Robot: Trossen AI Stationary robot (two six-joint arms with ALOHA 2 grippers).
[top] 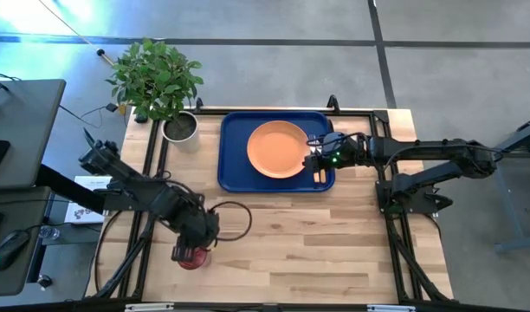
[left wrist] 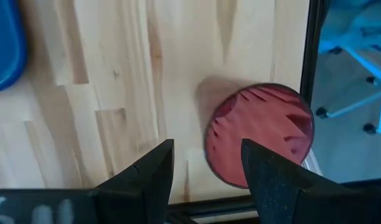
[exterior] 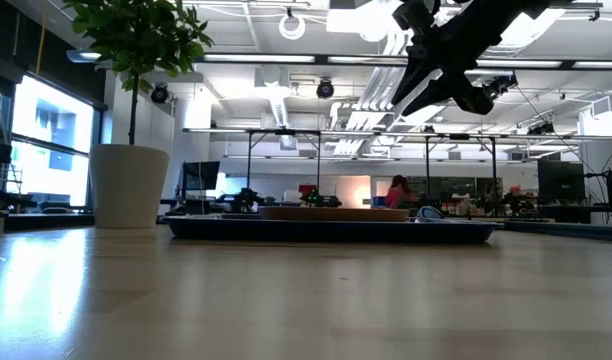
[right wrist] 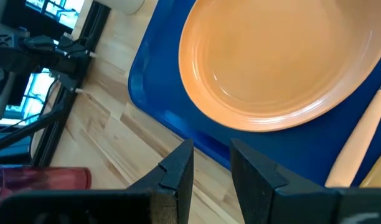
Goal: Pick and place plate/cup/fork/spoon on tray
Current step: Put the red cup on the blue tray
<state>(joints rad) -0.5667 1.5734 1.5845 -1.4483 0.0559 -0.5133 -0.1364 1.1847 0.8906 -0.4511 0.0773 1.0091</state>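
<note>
The orange plate lies in the blue tray at the table's far middle. A light tan cutlery handle lies on the tray beside the plate, and its metal end is partly in view. The dark red cup stands upright near the table's near left edge. My left gripper is open just above the cup, which sits off to one finger's side. My right gripper is open and empty, raised over the tray's right part near the plate's rim.
A potted plant in a white pot stands at the far left, just left of the tray. A black cable loop sticks out from my left arm's wrist, above the table. Bare wood stretches across the near middle and right.
</note>
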